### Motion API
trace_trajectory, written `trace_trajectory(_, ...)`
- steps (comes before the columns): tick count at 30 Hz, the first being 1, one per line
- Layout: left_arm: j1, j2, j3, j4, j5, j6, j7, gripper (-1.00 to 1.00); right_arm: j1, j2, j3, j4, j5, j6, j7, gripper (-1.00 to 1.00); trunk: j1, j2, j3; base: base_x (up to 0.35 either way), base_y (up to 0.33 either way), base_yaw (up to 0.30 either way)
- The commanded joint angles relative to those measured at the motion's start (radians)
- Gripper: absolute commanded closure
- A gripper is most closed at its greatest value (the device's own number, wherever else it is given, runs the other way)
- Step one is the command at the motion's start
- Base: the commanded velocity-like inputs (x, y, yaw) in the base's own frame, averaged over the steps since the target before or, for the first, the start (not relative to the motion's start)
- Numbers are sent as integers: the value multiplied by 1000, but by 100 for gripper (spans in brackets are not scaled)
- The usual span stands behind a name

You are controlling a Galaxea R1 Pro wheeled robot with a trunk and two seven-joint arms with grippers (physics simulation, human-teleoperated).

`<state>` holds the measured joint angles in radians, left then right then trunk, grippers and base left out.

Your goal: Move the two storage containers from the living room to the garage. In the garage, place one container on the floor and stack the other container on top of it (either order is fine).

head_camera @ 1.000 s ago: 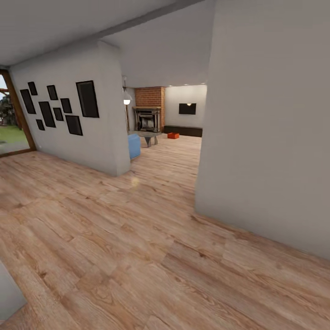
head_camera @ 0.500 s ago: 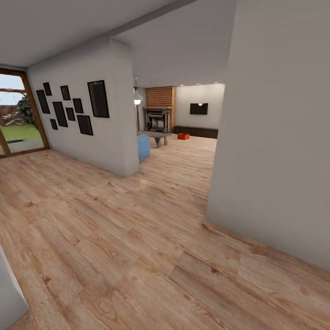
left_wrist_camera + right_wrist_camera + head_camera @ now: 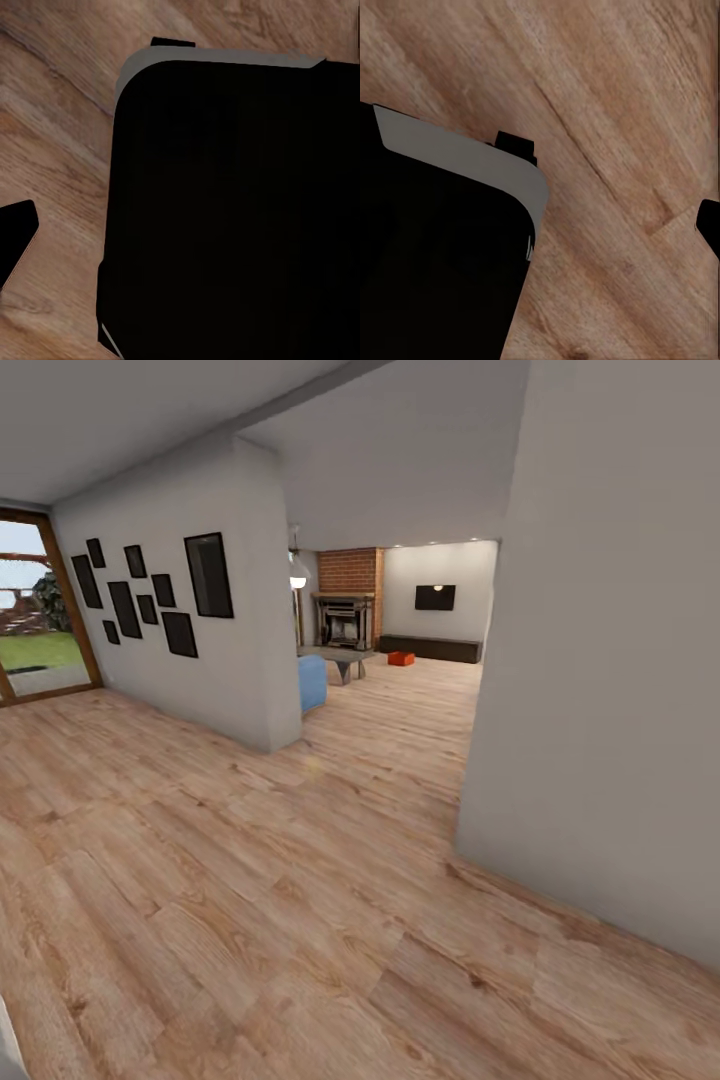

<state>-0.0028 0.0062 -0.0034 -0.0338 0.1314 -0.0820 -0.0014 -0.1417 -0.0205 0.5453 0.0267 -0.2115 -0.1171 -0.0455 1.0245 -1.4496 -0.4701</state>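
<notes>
One red-orange storage container sits far off on the light wood-plank floor of the living room, to the right of the brick chimney and fireplace. I stand in a hallway looking through an opening toward that room. In the left wrist view a dark tip at the picture's edge hangs over the planks beside my black base. The right wrist view has a similar dark tip and the base. Whether either gripper is open or shut cannot be told.
A grey wall with several black picture frames flanks the opening on the left, and a plain grey wall juts in close on the right. A blue sofa and a low table stand past the opening. A wood-framed glass door is at far left.
The whole picture has shifted, so the camera has turned and come slightly closer to the opening. The container, sofa and fireplace keep their places in the room.
</notes>
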Motion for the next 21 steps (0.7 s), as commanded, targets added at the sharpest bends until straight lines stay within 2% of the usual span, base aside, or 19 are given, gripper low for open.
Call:
trace_trajectory(1,0,0,-1,0,8,-2,0,-100,-1,1,9,3,-9,-6,0,-100,1,0,-1,315,0,0)
trace_trajectory(21,0,0,-1,0,8,-2,0,-100,-1,1,9,2,-9,-6,-1,-100,1,0,-1,315,0,0)
